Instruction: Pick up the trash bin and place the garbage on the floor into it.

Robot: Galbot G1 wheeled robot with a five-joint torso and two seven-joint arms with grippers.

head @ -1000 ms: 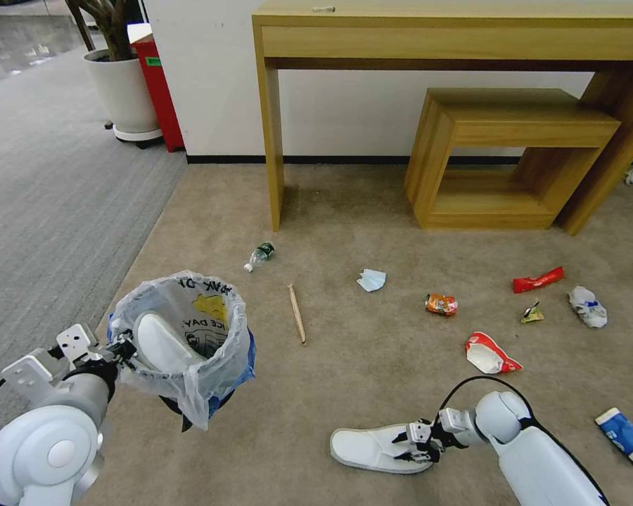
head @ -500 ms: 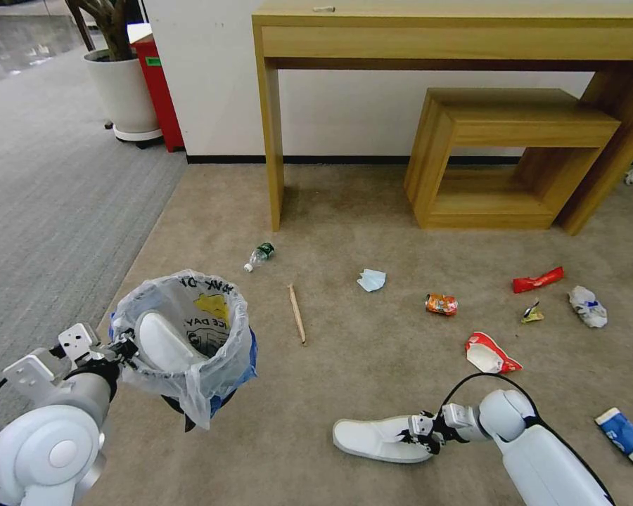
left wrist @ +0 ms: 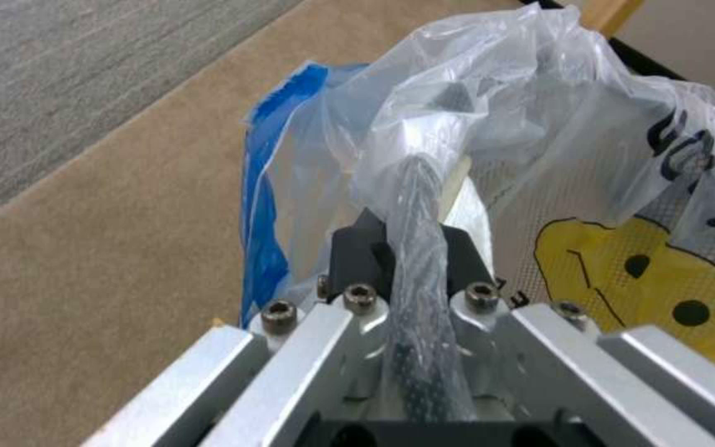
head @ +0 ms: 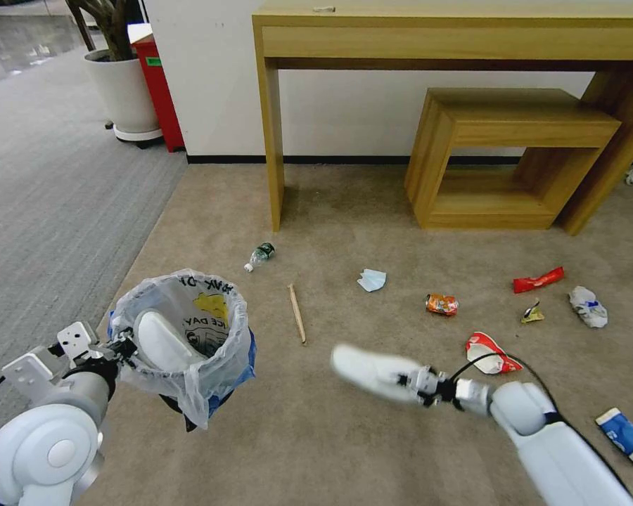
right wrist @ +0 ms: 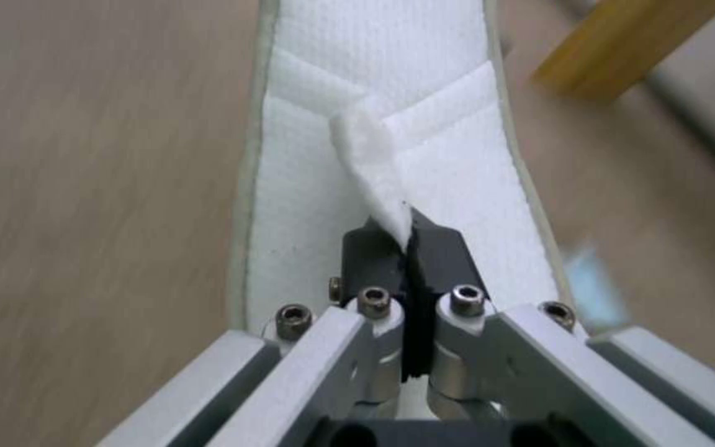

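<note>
Slipper point(head: 373, 371) has risen off floor point(head: 316, 436), right gripper point(head: 409, 383) clamped.

- Left arm low on the robot's left, wrist reaching forward; the left gripper point(head: 123, 346) is clamped tight on a bin's rim.
- Right arm stretched forward and inward, the right gripper point(right wrist: 406, 239) pinching a slipper strap.

left claw point(head: 123, 346): clamped on rim of trash bin point(head: 183, 337), bin held off floor point(head: 316, 436), one white slipper inside | right claw point(head: 409, 381): gripping second slipper point(head: 373, 371), lifted above carpet | floor: bottle point(head: 259, 256), stick point(head: 297, 313), mask point(head: 371, 280), orange can point(head: 441, 304), red wrapper point(head: 537, 280)
</note>
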